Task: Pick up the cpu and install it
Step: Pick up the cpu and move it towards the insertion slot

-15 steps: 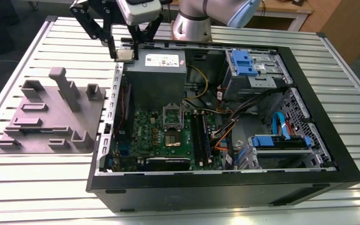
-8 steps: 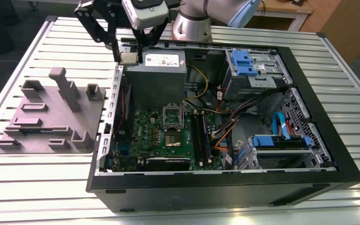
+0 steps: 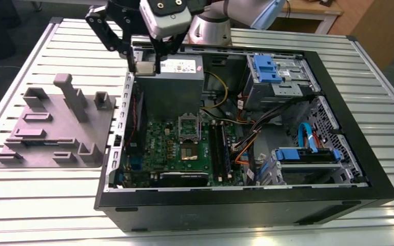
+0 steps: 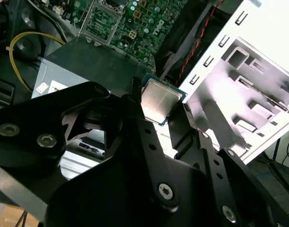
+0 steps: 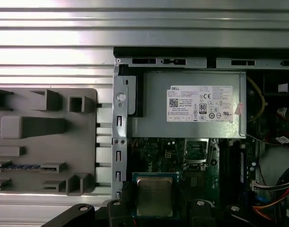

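Slatted table (image 3: 46, 215) under computer case (image 3: 252, 207), grey fixture (image 3: 46, 130)

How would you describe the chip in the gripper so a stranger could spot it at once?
Find the open black computer case. Near its grey power box hangs the gripper, clamping the chip: a small flat square with a silvery top, unlike the large green board.

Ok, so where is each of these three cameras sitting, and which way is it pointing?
Exterior view: off the arm, raised, looking down across the slatted table at the open computer case; the arm and gripper hang over it.
First wrist view: on the arm, looking straight down on the power supply and motherboard.
Second wrist view: on the arm, looking obliquely past the gripper's black links.
Shared: both wrist views show the cpu clamped in the gripper, beside the grey fixture tray.
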{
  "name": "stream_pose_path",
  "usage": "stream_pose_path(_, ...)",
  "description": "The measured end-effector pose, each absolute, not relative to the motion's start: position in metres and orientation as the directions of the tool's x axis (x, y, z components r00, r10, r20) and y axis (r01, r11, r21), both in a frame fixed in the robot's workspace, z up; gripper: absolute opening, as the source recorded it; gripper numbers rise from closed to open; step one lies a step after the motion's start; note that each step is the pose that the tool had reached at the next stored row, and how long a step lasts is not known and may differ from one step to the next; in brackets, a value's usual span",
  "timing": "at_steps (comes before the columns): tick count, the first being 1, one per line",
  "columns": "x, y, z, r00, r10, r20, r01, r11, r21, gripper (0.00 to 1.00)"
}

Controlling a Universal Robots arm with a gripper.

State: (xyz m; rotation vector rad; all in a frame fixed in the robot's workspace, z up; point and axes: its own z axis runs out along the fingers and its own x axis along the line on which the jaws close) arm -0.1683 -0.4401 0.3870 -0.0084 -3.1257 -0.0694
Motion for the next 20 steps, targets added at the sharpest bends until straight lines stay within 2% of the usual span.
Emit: stream_pose_path(20,-0.113,-0.442,0.386,-1.0,0.005,0.016,0.006,0.999,0.044,0.47)
